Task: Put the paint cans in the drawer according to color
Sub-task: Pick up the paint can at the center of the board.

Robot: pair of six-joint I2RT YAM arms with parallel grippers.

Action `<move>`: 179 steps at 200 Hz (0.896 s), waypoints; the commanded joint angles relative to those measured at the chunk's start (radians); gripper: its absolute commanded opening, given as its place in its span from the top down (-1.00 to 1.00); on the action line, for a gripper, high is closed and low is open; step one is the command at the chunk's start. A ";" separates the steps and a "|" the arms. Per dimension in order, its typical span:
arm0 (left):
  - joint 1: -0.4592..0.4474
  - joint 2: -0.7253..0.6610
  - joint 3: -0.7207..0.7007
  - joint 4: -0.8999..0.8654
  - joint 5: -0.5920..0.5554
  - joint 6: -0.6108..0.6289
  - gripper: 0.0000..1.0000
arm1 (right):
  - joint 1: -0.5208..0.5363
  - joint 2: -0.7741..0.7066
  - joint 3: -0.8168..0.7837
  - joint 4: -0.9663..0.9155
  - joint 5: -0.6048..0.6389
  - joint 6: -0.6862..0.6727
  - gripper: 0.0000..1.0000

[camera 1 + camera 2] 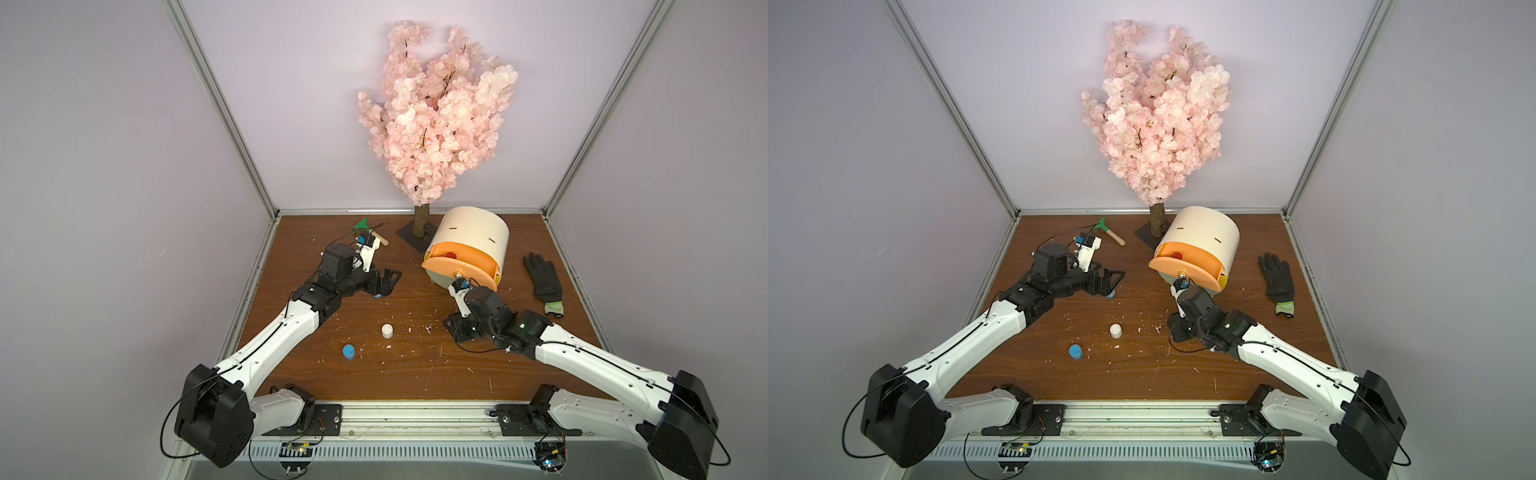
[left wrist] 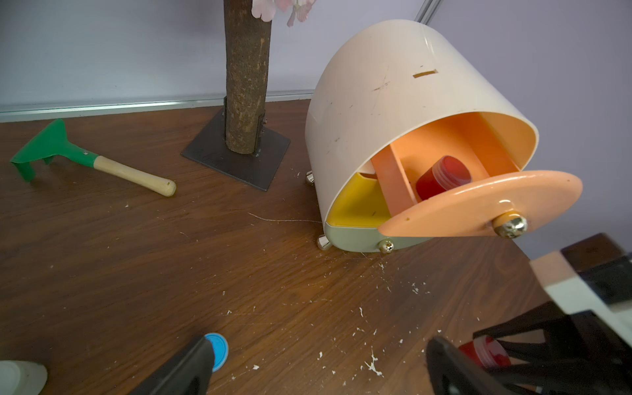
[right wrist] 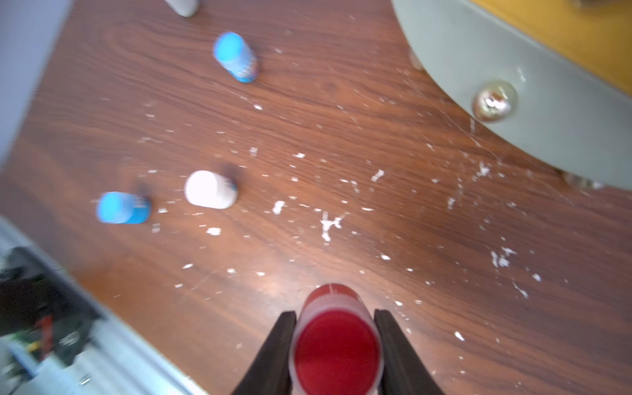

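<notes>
My right gripper (image 3: 337, 318) is shut on a red paint can (image 3: 337, 345), low over the table in front of the drawer cabinet (image 1: 469, 232). The cabinet's peach top drawer (image 1: 461, 274) is pulled out, and a second red can (image 2: 444, 178) lies inside it. My left gripper (image 2: 319, 345) stands open at the left, with a blue can (image 2: 217, 350) on the table below it. A white can (image 1: 387, 330) and another blue can (image 1: 349, 351) stand on the table between the arms. Another white can (image 2: 20, 376) shows at the edge of the left wrist view.
A green-headed tool with a wooden handle (image 1: 365, 226) lies at the back left. The pink blossom tree's trunk and dark base plate (image 1: 419, 232) stand next to the cabinet. A black glove (image 1: 542, 278) lies at the right. White crumbs are scattered over the brown tabletop (image 1: 415, 365).
</notes>
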 commanded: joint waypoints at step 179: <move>-0.067 0.162 0.106 0.139 0.120 -0.080 -0.78 | -0.235 0.212 0.816 -0.383 0.134 -0.319 0.38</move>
